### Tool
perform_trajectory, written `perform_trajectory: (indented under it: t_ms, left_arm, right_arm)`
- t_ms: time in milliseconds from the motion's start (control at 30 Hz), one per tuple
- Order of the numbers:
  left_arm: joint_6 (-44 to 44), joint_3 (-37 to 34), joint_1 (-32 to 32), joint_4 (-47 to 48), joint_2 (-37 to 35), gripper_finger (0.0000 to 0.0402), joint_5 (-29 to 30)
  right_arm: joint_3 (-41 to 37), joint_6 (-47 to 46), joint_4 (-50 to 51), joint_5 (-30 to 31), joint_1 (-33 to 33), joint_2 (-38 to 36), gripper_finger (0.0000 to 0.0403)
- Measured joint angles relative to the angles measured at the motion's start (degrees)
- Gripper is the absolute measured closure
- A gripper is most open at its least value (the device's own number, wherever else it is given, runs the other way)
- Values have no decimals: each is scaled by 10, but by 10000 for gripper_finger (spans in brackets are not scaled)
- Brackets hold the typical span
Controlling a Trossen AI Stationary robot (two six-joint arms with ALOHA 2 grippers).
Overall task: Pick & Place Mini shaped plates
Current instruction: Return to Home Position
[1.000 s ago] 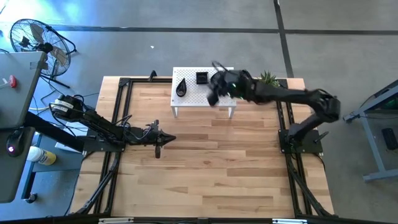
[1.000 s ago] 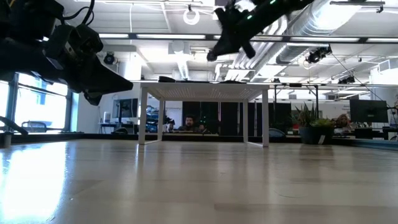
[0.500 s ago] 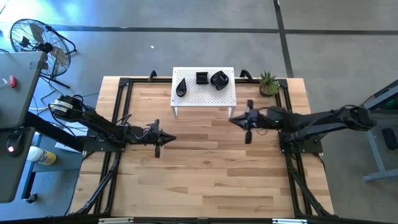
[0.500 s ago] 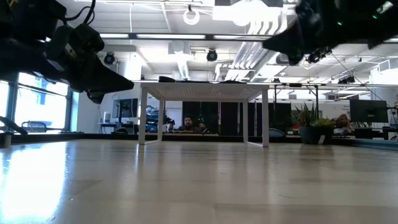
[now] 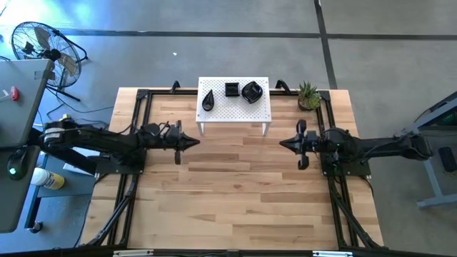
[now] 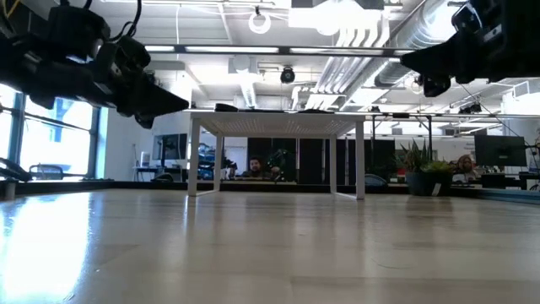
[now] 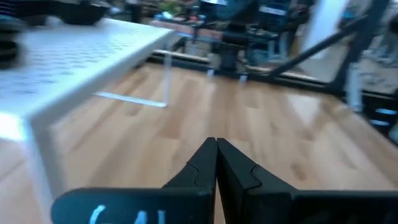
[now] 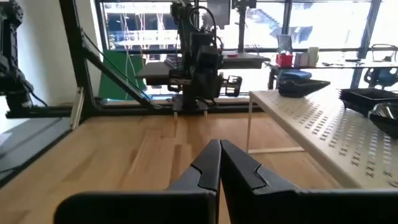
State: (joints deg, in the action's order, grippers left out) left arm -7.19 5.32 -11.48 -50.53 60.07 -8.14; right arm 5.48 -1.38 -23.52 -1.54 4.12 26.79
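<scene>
High view, upper centre: white perforated stand (image 5: 235, 108) on the wooden table (image 5: 235, 200), set at the far edge. On its top, in a rough row:
- teardrop plate (image 5: 208, 101) at the left, apart from the others
- square plate (image 5: 232, 90) in the middle
- rounded plate (image 5: 251, 92) at the right, just beside the square one

All are glossy black. From above I cannot tell whether each is a single dish or a stack.

A small green potted plant (image 5: 308, 95) stands right of the stand, near the table's upper right corner. A black frame (image 5: 161, 92) borders the tabletop.

Left gripper (image 5: 194, 143): middle left, below the stand's left front leg, pointing toward picture centre. Its fingers are clenched together with nothing between them.

Right gripper (image 5: 283, 143): middle right, below and right of the stand's right front leg, pointing at the left one. It is likewise pressed closed and empty.

Bare wood lies between the two tips. The low view shows both grippers off the tabletop and clear of the stand.

Off the table, upper left: a floor fan (image 5: 39, 44). In the low view a person (image 6: 257, 166) sits in the room beyond, framed between the stand's legs.
</scene>
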Motion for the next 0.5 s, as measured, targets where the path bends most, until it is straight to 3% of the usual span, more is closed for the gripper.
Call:
perform_trajectory:
  t_ms: [333, 500]
  left_arm:
    - [39, 0, -24, 198, -150, 401, 75]
    - [39, 0, -24, 264, -214, 401, 72]
  right_arm:
    - [-9, 28, 98, 27, 2, -115, 401]
    - [-9, 20, 154, 20, 36, -162, 401]
